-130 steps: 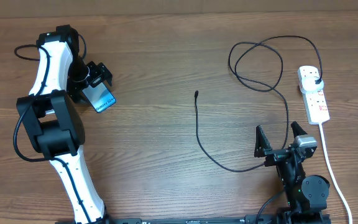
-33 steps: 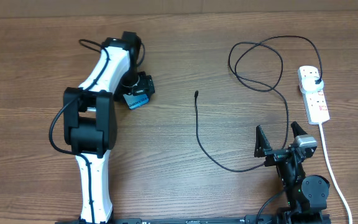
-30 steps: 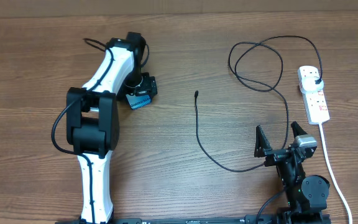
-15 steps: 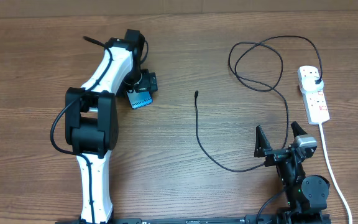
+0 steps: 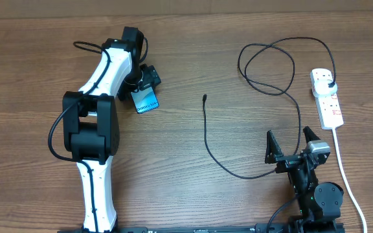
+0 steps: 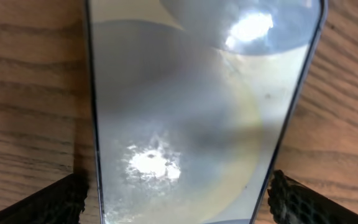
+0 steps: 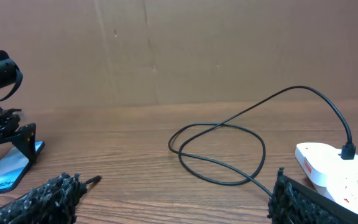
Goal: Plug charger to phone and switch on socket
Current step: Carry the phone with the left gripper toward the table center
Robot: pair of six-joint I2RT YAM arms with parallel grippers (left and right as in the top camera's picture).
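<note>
Left pincer (image 5: 145, 89), open around the slim teal-screened phone (image 5: 147, 102), is starting to close on it; right pincer (image 5: 291, 144) gaping, empty.

The phone (image 6: 197, 112), screen streaked with glare, sits between the left hand's (image 6: 178, 202) black fingertips (image 6: 55, 202) over the wooden table (image 6: 30, 93)

We found the phone (image 5: 146, 101) lying on the table (image 5: 173, 200), left of the charger (image 5: 205, 129), with the socket (image 5: 327, 98) far right.
</note>
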